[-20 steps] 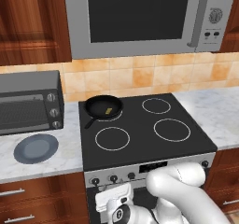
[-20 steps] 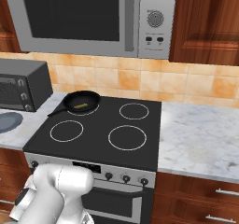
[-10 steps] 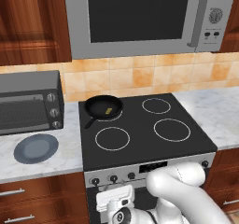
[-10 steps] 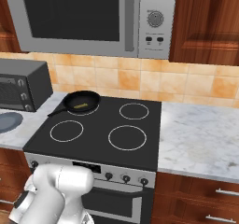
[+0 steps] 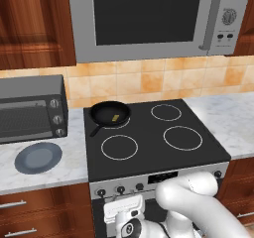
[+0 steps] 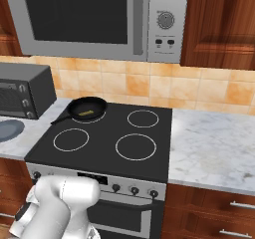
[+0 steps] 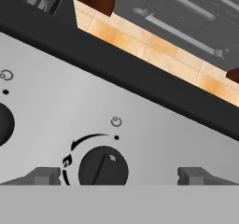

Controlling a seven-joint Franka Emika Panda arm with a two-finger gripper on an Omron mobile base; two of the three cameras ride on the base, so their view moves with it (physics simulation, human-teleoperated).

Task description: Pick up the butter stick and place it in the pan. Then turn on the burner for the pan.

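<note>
The black pan (image 5: 101, 112) (image 6: 94, 105) sits on the rear-left burner (image 5: 123, 124), whose white ring peeks out from under it. The yellow butter stick (image 5: 115, 116) (image 6: 85, 113) lies inside the pan. My hand hangs low in front of the stove's knob panel (image 5: 124, 213). In the hand view my gripper (image 7: 120, 176) is open, its fingertips (image 7: 44, 176) standing either side of a black knob (image 7: 102, 169) without touching it. A curved arrow and a flame mark sit to the left of that knob.
A toaster oven (image 5: 30, 115) and a blue-grey plate (image 5: 38, 157) are on the left counter. A microwave (image 5: 149, 19) hangs above the cooktop. Marble counter (image 5: 223, 118) lies to the right. A second knob (image 7: 4, 124) shows at the hand view's left edge.
</note>
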